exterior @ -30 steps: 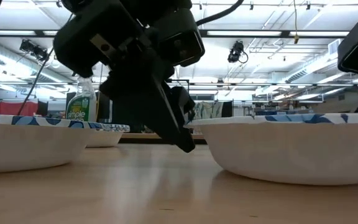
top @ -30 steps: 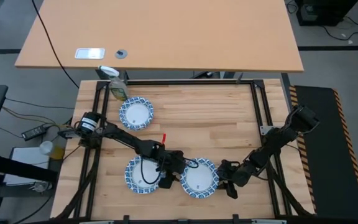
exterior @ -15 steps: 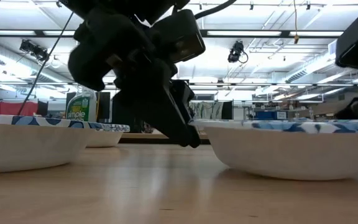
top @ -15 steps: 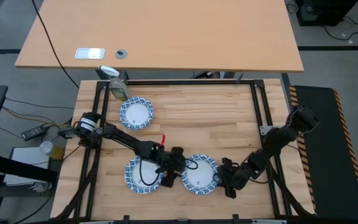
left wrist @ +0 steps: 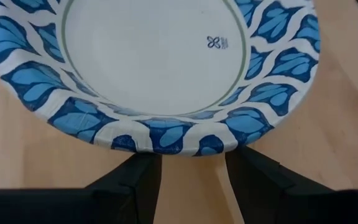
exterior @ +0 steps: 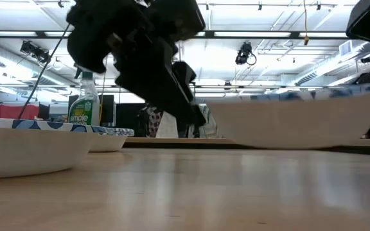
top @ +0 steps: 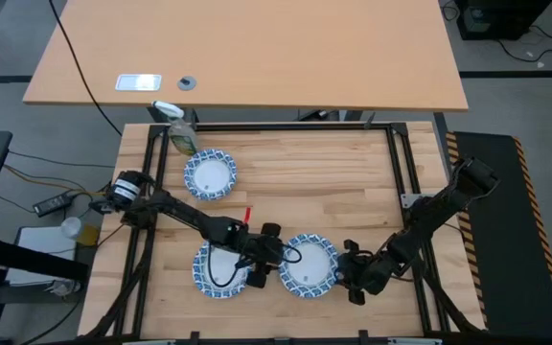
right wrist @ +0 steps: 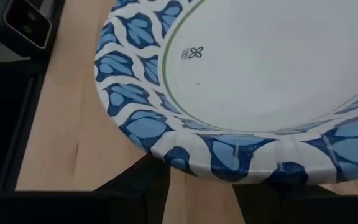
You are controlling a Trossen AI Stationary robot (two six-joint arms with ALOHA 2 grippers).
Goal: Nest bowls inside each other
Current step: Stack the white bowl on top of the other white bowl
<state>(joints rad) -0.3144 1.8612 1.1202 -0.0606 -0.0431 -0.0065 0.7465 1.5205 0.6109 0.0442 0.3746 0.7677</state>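
Paper bowl (top: pixel 308 267), scalloped blue rim, propped on parted right fingers (top: pixel 345 271), lifted; left fingers (top: pixel 268 259) spread at opposite rim.

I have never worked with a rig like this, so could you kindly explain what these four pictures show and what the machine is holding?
It is a robot with two dark arms at a wooden table. One camera looks straight down, one sits at tabletop height, and one rides on each wrist. Three blue-rimmed paper bowls show: the far bowl beside a green spray bottle, the near-left bowl, and the lifted bowl. The right end effector supports the lifted bowl's rim from below, together with the left one; the low view shows that bowl clear of the table. The left end effector sits between the two near bowls, its fingers apart just below a bowl's rim.
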